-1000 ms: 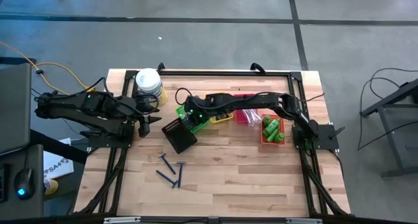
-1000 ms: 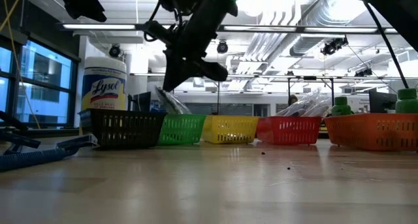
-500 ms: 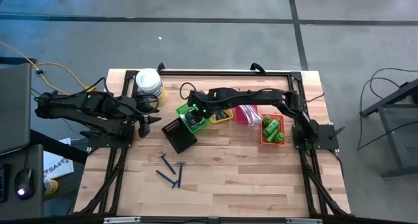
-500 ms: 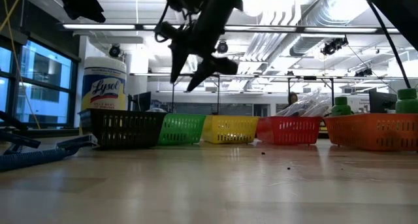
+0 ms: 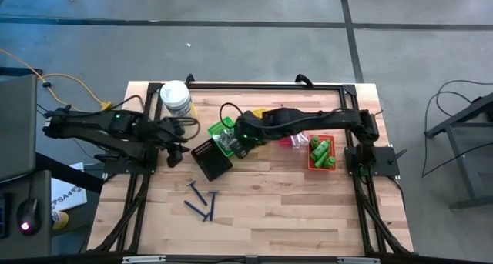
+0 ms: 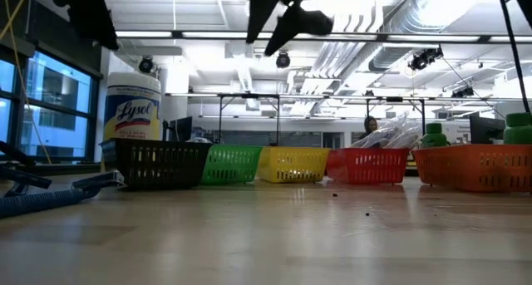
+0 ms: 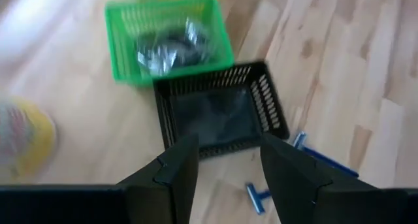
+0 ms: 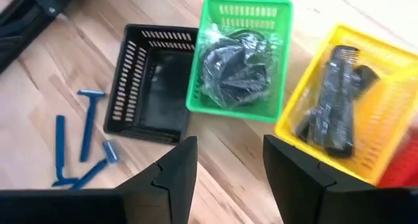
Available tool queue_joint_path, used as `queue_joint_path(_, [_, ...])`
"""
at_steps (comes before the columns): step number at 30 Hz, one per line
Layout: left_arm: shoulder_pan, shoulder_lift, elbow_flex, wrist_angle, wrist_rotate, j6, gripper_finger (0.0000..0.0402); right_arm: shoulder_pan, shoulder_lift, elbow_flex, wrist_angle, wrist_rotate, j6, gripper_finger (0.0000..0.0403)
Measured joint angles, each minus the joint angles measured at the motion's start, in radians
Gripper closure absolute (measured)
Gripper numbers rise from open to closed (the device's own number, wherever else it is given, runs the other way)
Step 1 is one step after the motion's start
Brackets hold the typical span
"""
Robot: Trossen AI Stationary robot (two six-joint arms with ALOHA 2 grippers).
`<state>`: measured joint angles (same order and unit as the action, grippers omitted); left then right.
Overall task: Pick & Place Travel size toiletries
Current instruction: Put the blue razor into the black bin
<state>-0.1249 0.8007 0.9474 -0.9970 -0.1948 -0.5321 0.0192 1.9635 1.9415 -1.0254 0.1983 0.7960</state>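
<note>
razors (image 5: 202, 202): three dark blue t-shaped ones lie loose on the wood at 6 o'clock of the black basket (image 5: 211, 159); the low view blurs them.
bagged pieces (image 8: 236, 62): dark round pieces in clear bags fill the green basket (image 8: 279, 67).
black combs or brushes: in the yellow basket (image 8: 392, 74), partly cut off.
green bottles (image 5: 321, 152): in the orange basket (image 5: 312, 165).
right gripper (image 5: 233, 141): fingers apart, empty, above the green basket.
left gripper (image 5: 174, 145): fingers parted, empty, at 9 o'clock of the black basket.
white tub (image 5: 176, 98): at 12 o'clock of the left gripper.
</note>
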Motion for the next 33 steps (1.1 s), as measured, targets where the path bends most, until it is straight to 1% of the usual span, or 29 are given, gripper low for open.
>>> queue_joint_path(9, [0.0, 0.236, 0.0, -0.096, 0.145, -0.209, 0.0242, 0.093, -0.086, 0.0, -0.151, 0.104, 0.038, 0.0237])
queue_joint_path(14, [-0.002, 0.382, 0.0, -0.102, 0.292, -0.262, 0.0242, 0.13, -0.122, 0.0, -0.218, 0.189, 0.038, 0.0237])
queue_joint_path(19, [-0.009, 0.514, 0.0, -0.099, 0.421, -0.309, 0.0242, 0.152, -0.155, 0.0, -0.252, 0.232, 0.028, 0.0237])
queue_joint_path(25, [-0.06, 0.637, 0.0, -0.09, 0.423, -0.33, 0.0242, 0.164, -0.169, 0.0, -0.259, 0.247, -0.017, 0.0237])
queue_joint_path(29, [-0.088, 0.69, 0.0, -0.068, 0.418, -0.338, 0.0242, 0.164, -0.168, 0.0, -0.262, 0.245, -0.041, 0.0237])
queue_joint_path(33, [-0.093, 0.719, 0.0, -0.01, 0.464, -0.338, 0.0242, 0.164, -0.168, 0.0, -0.266, 0.246, -0.06, 0.0237])
